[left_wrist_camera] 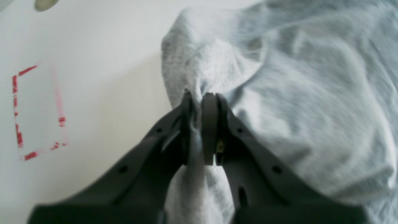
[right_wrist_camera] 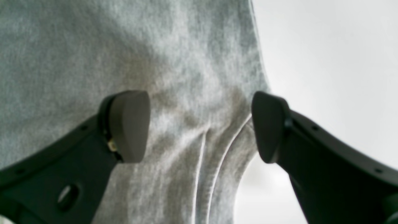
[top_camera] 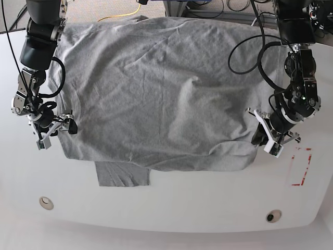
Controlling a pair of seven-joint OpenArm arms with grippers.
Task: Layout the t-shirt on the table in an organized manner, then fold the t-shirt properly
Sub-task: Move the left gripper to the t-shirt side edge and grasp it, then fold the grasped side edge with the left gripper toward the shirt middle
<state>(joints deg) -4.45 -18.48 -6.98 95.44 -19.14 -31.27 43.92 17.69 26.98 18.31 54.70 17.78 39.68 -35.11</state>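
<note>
We see the grey t-shirt (top_camera: 156,88) spread across most of the white desk (top_camera: 171,203), its plain face up and creased, with one sleeve (top_camera: 123,174) sticking out from under the near edge. Our left end effector (left_wrist_camera: 202,124) is pressed together on a bunched fold of the t-shirt at its edge, beside the red tape rectangle (left_wrist_camera: 37,112) on the desk. Our right end effector (right_wrist_camera: 199,127) sits over the opposite edge of the t-shirt with its fingers (right_wrist_camera: 129,124) spread wide, one over the cloth and the other near the hem by bare desk; it pinches nothing. Two round grommets (top_camera: 46,202) sit near the desk's front edge.
</note>
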